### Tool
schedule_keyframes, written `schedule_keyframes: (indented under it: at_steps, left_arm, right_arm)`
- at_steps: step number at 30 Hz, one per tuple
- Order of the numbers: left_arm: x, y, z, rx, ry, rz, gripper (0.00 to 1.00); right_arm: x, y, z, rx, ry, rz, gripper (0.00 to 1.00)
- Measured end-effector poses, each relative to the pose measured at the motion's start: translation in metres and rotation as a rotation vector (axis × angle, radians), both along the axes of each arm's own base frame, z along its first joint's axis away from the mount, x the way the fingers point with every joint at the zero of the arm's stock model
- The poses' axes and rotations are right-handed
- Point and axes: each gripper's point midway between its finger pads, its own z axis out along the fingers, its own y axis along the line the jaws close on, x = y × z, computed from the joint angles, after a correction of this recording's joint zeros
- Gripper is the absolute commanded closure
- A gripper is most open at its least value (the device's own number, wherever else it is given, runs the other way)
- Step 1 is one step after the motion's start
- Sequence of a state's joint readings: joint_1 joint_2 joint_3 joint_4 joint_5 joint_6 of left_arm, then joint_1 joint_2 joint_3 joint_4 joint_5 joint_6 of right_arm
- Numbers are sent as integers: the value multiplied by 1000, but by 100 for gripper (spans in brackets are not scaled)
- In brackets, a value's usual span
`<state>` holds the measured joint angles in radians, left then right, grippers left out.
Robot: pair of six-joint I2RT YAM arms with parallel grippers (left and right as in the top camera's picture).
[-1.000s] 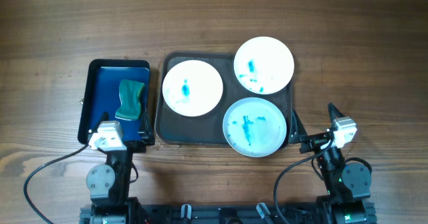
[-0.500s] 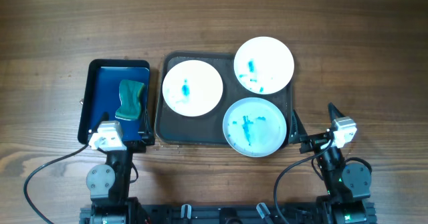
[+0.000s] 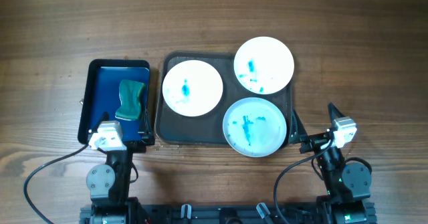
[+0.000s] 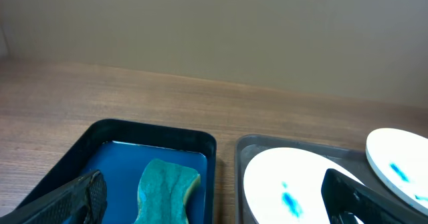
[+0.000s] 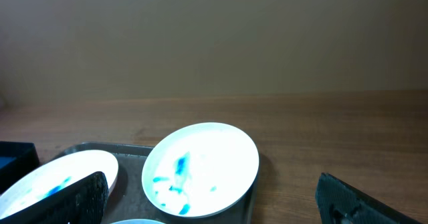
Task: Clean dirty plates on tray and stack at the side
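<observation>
The dark tray (image 3: 162, 129) holds three white plates smeared with blue-teal paint: one at its left (image 3: 192, 87), one at the far right (image 3: 263, 65) overhanging the rim, one at the near right (image 3: 255, 126). My left gripper (image 3: 118, 129) is open and empty, raised at the near end of the blue tray. My right gripper (image 3: 313, 121) is open and empty, just right of the dark tray's near corner. The left wrist view shows the left plate (image 4: 294, 184) between my spread fingers (image 4: 214, 200). The right wrist view shows the far-right plate (image 5: 200, 167) ahead of my open fingers (image 5: 214, 200).
A smaller blue tray (image 3: 100, 97) with a green sponge (image 3: 131, 99) lies left of the dark tray, a narrow strip of wood between them. The sponge (image 4: 167, 190) also shows in the left wrist view. Bare wooden table (image 3: 361, 63) surrounds both trays.
</observation>
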<state>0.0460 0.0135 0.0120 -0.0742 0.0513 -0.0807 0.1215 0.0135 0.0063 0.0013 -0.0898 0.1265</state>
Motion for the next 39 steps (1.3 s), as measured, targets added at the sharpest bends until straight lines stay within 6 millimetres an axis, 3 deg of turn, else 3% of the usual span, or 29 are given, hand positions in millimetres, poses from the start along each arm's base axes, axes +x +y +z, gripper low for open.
schedule_keyframes:
  at_steps: [11, 15, 18, 21, 27, 29, 32, 35, 39]
  left_arm:
    - [0, 0, 0, 0, 0, 0, 0]
    - [-2, 0, 2, -21, 62, 2, 0]
    - [-1, -1, 25, -29, 126, -1, 0]
    - [10, -5, 61, -47, 249, -26, 0]
    - [43, -8, 89, -78, 600, -45, 0]
    - [39, -9, 83, -93, 783, -43, 0]
    - [65, -8, 86, -104, 931, -41, 0]
    - [80, -8, 55, -115, 1068, -39, 0]
    - [92, -7, 24, -122, 1156, -38, 0]
  right_arm:
    - [0, 0, -1, 32, 11, 0, 0]
    - [-2, 11, -1, 5, 26, 67, 0]
    - [-3, 16, 10, -20, 57, 97, 0]
    - [3, 20, 52, -37, 90, 118, 0]
    - [40, 26, 80, -72, 443, 135, 0]
    - [49, 27, 77, -79, 571, 137, 0]
    - [66, 30, 72, -90, 794, 140, 0]
    - [96, 35, 66, -76, 856, 145, 0]
    - [110, 65, 39, 7, 940, 288, 9]
